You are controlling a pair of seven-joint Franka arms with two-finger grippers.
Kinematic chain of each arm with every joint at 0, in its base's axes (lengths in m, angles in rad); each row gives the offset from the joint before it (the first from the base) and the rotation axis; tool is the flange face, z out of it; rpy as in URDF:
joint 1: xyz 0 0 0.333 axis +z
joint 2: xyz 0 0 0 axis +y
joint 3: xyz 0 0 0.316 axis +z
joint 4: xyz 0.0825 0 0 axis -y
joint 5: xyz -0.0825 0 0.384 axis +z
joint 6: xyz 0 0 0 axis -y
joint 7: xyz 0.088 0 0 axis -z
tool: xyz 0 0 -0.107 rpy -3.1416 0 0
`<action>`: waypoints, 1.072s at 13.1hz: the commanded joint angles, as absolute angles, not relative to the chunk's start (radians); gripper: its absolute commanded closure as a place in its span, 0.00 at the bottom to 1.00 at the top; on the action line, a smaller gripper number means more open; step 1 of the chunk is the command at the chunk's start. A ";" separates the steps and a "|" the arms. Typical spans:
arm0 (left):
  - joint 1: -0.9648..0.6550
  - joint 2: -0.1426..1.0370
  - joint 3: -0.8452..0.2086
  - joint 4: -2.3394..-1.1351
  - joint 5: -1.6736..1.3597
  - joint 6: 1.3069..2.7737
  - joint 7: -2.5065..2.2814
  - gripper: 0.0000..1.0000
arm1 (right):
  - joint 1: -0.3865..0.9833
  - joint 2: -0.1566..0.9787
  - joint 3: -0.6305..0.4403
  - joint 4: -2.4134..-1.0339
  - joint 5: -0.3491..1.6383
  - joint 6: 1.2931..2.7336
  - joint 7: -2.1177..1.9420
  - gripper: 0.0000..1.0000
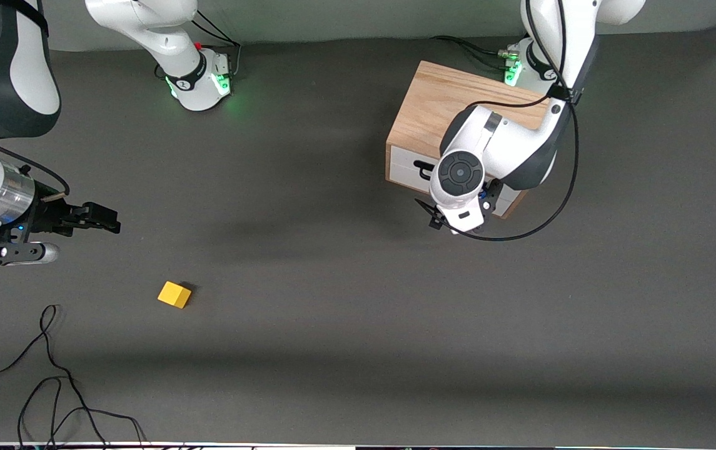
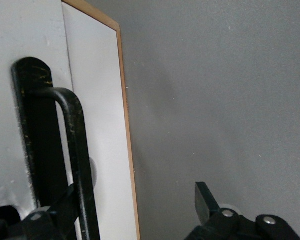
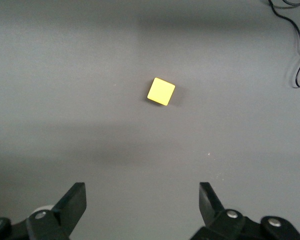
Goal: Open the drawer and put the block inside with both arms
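The light oak cabinet [image 1: 442, 103] stands near the left arm's base, and its white drawer front [image 1: 403, 164] with the black bar handle [image 1: 423, 170] looks pushed in. My left gripper [image 1: 438, 220] hangs right in front of the drawer, mostly hidden under its wrist. In the left wrist view it [image 2: 135, 205] is open, with one finger against the handle [image 2: 75, 145] and the other over bare mat. The yellow block [image 1: 174, 294] lies on the mat toward the right arm's end. My right gripper [image 1: 102, 220] is open and empty over bare mat, with the block [image 3: 161, 91] ahead of its fingertips [image 3: 208, 199].
A loose black cable [image 1: 51, 375] lies on the mat near the front camera at the right arm's end and also shows in the right wrist view [image 3: 296, 47]. The left arm's own cable [image 1: 567, 187] loops beside the cabinet. The dark grey mat [image 1: 332, 312] covers the table.
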State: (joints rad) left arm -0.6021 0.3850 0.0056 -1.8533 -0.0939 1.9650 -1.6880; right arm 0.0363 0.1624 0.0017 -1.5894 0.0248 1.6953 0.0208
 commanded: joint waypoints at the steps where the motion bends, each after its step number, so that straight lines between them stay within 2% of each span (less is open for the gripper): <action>1: -0.609 0.419 0.014 -1.793 -0.089 1.977 -1.697 0.00 | 0.041 0.152 -0.008 -1.605 0.041 1.718 0.009 0.00; 5: -0.606 0.474 0.015 -1.714 -0.084 1.980 -1.692 0.00 | 0.043 0.158 -0.008 -1.611 0.041 1.721 0.005 0.00; 14: -0.588 0.630 0.021 -1.441 -0.069 1.982 -1.687 0.00 | 0.038 0.161 -0.011 -1.640 0.041 1.776 -0.003 0.00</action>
